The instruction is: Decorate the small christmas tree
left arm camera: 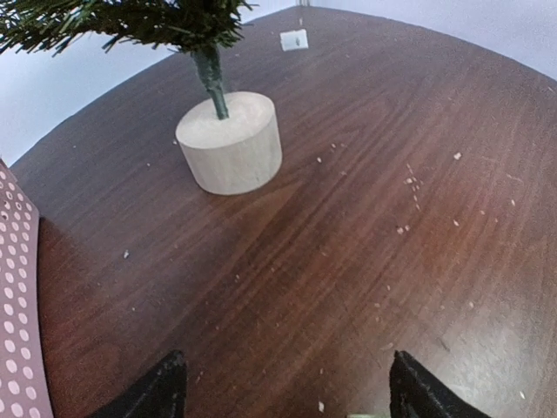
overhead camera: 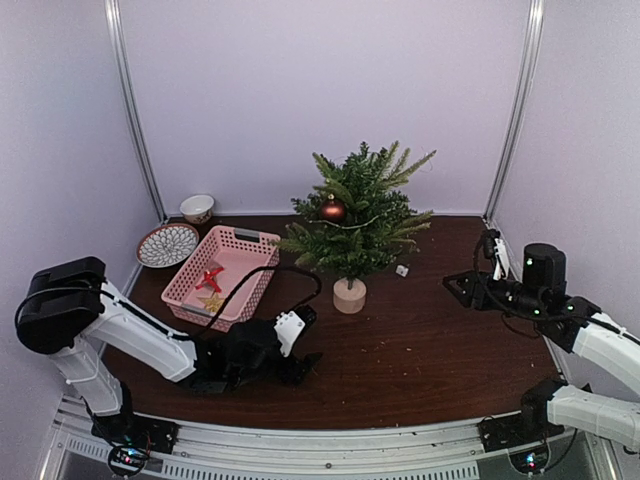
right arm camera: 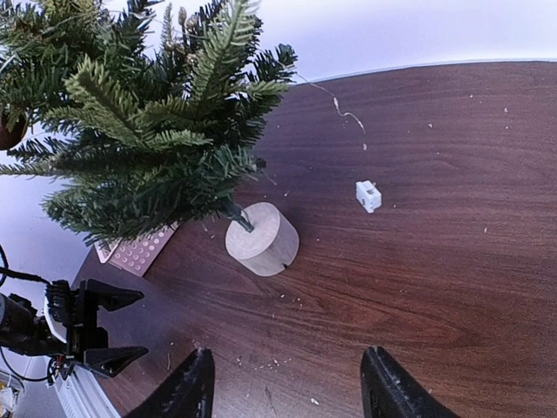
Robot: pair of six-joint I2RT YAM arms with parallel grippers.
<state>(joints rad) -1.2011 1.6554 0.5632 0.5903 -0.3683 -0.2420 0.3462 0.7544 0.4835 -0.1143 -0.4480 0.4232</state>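
The small christmas tree (overhead camera: 355, 215) stands mid-table on a pale wooden stump (overhead camera: 349, 296), with a dark red ball (overhead camera: 333, 209) hanging in its branches. My left gripper (overhead camera: 308, 342) hovers low over the table just left of the stump and is open and empty. In the left wrist view the stump (left arm camera: 231, 142) lies ahead of the open left gripper (left arm camera: 287, 392). My right gripper (overhead camera: 465, 287) hangs to the right of the tree, open, holding nothing. Through the right wrist view I see the tree (right arm camera: 139, 122) and stump (right arm camera: 261, 239) beyond the open right gripper (right arm camera: 287, 387).
A pink basket (overhead camera: 245, 239) left of the tree holds a red star (overhead camera: 209, 279) and a gold star (overhead camera: 211, 301). Behind it are a patterned plate (overhead camera: 167, 244) and a small bowl (overhead camera: 197, 208). A little white block (overhead camera: 401, 270) lies right of the stump.
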